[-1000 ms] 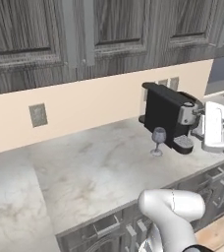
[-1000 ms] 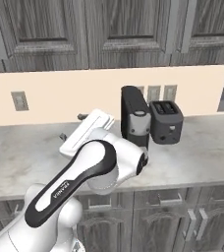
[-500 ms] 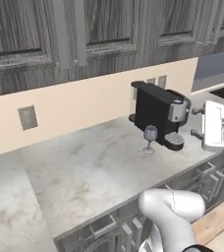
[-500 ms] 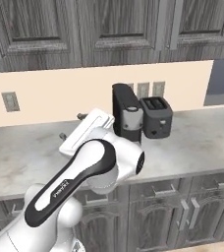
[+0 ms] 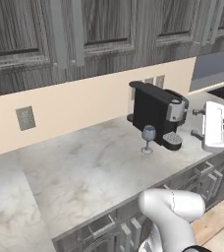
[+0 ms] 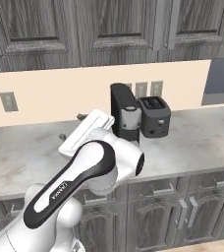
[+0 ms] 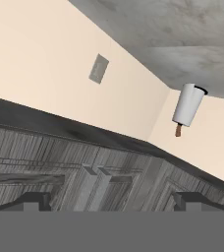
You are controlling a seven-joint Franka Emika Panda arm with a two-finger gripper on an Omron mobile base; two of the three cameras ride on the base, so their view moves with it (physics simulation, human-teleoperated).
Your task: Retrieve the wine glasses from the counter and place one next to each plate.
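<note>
Nothing is fetched yet: one wine glass (image 5: 148,137) stands on the counter (image 5: 84,172) just beside the coffee machine (image 5: 159,112), and my gripper (image 7: 111,202) is empty (jaws spread apart).

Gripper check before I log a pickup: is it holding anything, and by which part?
Nothing is held. The gripper has open space between its fingertips, and a wine glass stands on the counter.
</note>
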